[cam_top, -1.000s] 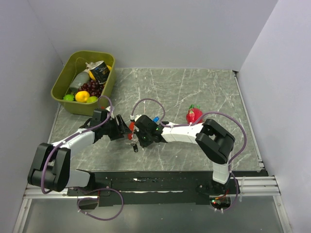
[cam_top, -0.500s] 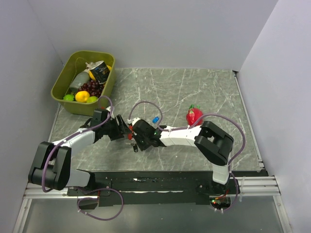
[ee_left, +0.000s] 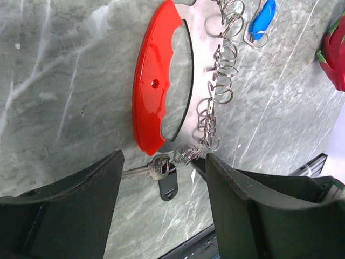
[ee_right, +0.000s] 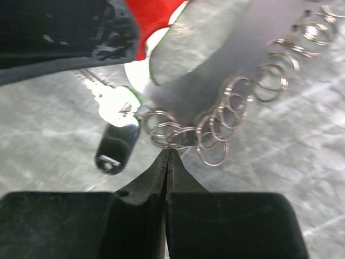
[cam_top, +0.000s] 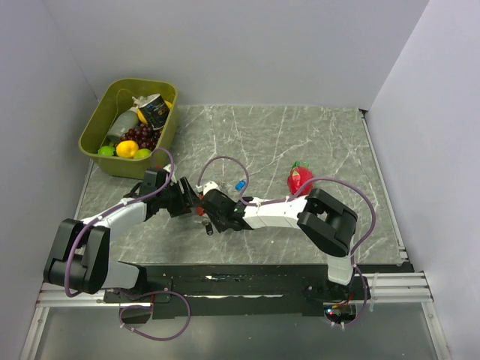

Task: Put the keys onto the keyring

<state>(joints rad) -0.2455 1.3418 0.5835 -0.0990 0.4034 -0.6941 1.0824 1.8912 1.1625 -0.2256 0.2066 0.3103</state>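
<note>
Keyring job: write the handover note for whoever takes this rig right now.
Left tool: open, fingers either side of the near end of the red keyring, no grip visible.
Right tool: shut, tips at the ring chain beside the silver key; whether it pinches a ring is unclear.
Done: silver key with black tag appears linked at the chain's end by the keyring.
Left: blue-headed key lies by the chain's far end; attachment unclear, so check it and thread it.

Lab robot booth: blank walls, marbled table
</note>
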